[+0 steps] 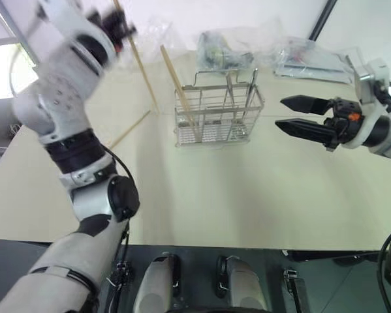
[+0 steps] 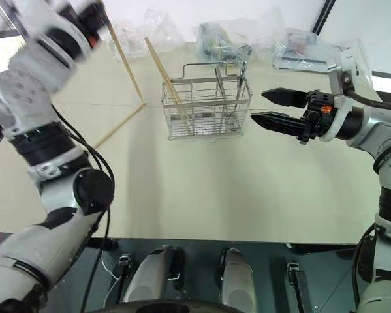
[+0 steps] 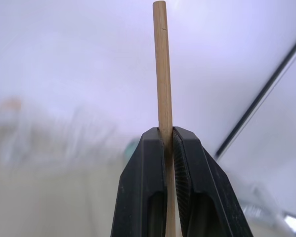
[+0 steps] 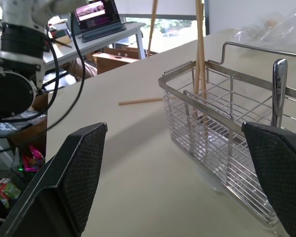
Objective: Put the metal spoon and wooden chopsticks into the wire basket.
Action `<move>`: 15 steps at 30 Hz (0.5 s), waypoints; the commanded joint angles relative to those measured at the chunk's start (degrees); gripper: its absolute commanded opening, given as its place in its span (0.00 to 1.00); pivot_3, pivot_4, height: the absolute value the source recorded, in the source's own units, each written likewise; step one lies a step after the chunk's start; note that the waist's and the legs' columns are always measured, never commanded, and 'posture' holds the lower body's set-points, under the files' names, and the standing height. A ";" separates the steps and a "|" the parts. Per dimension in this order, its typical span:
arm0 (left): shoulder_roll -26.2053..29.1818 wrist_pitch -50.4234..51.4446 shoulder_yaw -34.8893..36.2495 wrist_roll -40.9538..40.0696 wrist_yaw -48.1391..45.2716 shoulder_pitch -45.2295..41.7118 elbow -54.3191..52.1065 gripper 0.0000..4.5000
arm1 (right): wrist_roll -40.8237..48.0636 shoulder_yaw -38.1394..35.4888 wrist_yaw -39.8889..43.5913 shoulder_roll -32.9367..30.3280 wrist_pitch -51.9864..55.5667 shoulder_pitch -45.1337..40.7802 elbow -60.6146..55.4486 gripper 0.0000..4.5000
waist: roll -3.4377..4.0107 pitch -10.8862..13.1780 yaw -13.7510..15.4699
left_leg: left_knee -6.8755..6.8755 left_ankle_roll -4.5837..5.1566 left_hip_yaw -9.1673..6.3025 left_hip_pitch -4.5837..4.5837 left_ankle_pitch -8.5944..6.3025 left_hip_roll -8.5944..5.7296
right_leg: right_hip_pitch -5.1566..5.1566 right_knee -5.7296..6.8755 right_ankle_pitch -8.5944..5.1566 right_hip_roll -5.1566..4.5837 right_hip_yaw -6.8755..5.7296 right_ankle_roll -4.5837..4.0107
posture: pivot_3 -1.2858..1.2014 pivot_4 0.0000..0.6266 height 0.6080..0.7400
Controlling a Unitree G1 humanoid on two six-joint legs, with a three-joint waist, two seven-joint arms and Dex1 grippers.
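the wire basket (image 1: pixel 218 114) sits upper centre of the frame, stiff and light, likely to slide if nudged. inside it two of the wooden chopsticks (image 1: pixel 177 83) lean, and the metal spoon (image 1: pixel 252 85) stands at its right end. another chopstick (image 1: pixel 130 130) lies on the table at centre left. your left gripper (image 3: pixel 166 148), upper left, is clamped on a fourth chopstick (image 3: pixel 162 74): rigid, smooth, featherlight, best pinched mid-length. your right gripper (image 1: pixel 306 116) gapes wide, empty, beside the basket.

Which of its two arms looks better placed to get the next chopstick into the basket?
Probably the left. Its left gripper is shut on a chopstick, raised above the table beside the wire basket. The right gripper is open and holds nothing.
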 commanded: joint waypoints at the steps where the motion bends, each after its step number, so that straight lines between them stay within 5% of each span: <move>1: -1.32 -9.14 -3.24 -1.82 -3.31 -3.90 5.50 0.01 | 0.83 -2.09 -1.00 0.26 -0.78 -0.52 -1.36 1.00 | 0.00 0.00 0.28 | 0.01 0.01 -0.01 0.05 0.00 -0.02 | 0.07 -0.02 0.00 -0.01 -0.01 0.00 | 0.52 0.24 0.73; 15: -5.32 -22.56 -23.98 7.75 -10.42 6.44 14.59 0.01 | 4.27 -7.77 -6.80 0.30 1.38 3.11 -5.34 1.00 | -0.01 0.01 -0.20 | 0.01 0.16 0.06 0.14 -0.06 0.02 | 0.13 -0.04 0.03 0.05 0.02 0.07 | 0.52 0.24 0.73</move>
